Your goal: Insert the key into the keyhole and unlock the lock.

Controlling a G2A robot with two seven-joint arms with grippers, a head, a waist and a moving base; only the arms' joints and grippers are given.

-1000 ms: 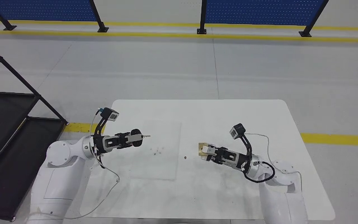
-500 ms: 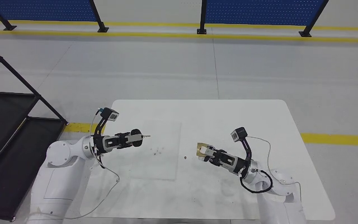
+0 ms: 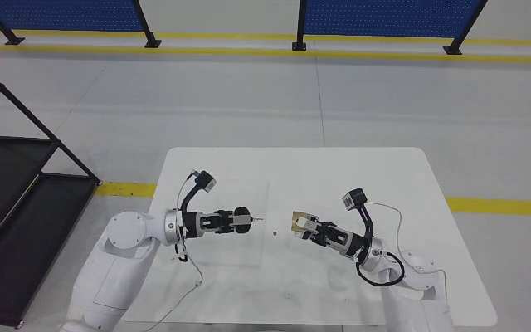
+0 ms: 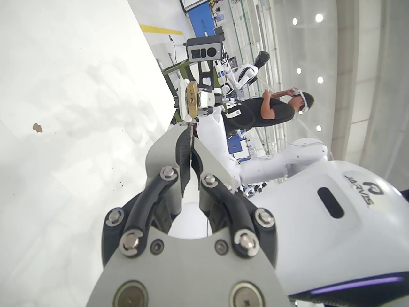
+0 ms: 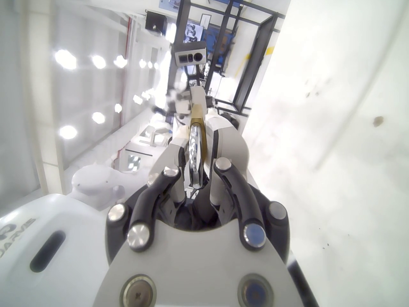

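Right, my left gripper (image 4: 191,138) is clamped on the key (image 3: 250,219), above the table's (image 3: 373,174) middle. I'd creep straight in, no twist until seated. Its long axis lies level, tip aimed at the keyhole (image 4: 191,98) of the lock (image 4: 192,110), gripped by the right gripper (image 3: 307,223) beyond.
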